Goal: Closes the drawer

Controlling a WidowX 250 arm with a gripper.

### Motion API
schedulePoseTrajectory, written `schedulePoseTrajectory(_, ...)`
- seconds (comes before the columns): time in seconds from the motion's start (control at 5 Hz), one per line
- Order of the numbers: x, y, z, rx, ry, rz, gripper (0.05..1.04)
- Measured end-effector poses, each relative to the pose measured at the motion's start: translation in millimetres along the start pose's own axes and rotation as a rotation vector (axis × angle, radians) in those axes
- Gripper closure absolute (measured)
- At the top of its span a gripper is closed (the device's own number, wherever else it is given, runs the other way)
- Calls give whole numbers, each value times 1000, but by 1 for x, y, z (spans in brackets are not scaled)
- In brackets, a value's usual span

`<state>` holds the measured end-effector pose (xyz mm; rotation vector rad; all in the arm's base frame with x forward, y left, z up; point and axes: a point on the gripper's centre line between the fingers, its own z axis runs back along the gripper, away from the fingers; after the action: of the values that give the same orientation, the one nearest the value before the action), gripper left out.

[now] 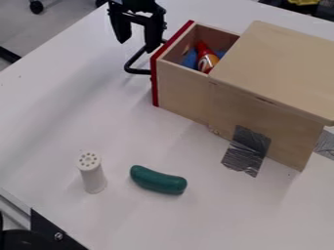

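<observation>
The black gripper (137, 45) is hanging near the top edge of the view, its two fingers standing spread apart, just beside the black handle (134, 70) of the drawer (182, 93). The drawer is sitting partly pulled out of the wooden box (281, 63), holding a red and orange object (207, 59) and something blue (190, 59). A green cucumber-like object (157, 180) is lying on the table (58, 127), near an upright white shaker (93, 174)
</observation>
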<state>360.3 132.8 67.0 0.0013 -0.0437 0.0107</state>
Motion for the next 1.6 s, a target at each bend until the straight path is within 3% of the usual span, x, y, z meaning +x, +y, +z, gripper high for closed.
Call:
schedulePoseTrajectory(0.2, -5, -2, -17, -19, 49, 0, 83)
schedulePoseTrajectory(0.6, 26, 49, 12, -27, -7, 71, 83)
schedulePoseTrajectory(0.8, 33, 56, 10, -37, -7, 79, 83)
schedulePoseTrajectory(1.0, 32, 67, 9, -13, 26, 39, 83)
schedulePoseTrajectory(1.2, 20, 73, -13, 38, 69, -13, 83)
schedulePoseTrajectory(1.4, 8, 69, -34, 56, 103, -62, 83)
schedulePoseTrajectory(1.6, 4, 68, -32, 71, 100, -83, 83)
